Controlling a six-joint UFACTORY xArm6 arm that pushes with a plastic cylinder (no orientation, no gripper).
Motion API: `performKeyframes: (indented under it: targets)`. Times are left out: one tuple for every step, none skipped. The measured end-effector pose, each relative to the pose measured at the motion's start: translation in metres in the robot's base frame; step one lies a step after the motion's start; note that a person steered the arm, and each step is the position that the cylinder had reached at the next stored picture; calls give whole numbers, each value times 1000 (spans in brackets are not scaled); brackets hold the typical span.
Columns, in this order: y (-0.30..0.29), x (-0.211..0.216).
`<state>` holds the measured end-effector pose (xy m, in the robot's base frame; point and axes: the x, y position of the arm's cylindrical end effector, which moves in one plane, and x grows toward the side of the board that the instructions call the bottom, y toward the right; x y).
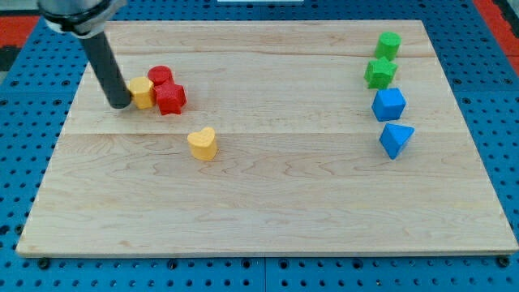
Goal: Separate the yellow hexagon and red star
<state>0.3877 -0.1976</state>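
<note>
My tip (119, 104), a bare rod holding nothing, touches the yellow hexagon (142, 92) just to its right; the red star (171, 99) sits just beyond. Pushing rightward risks shoving both together, also the red cylinder (160, 76).

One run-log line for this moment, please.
my tip: touching yellow hexagon's left side | red star: against hexagon's right | status: not yet separated
</note>
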Motion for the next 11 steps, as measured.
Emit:
performKeyframes:
  targets:
    - [17,-12]
    - [27,-31]
    - [38,-45]
    - [48,-47]
    - [48,-37]
    - [70,-21]
    - [95,-17]
    - [98,-40]
    - [140,-32]
    - [174,27]
    - [167,53]
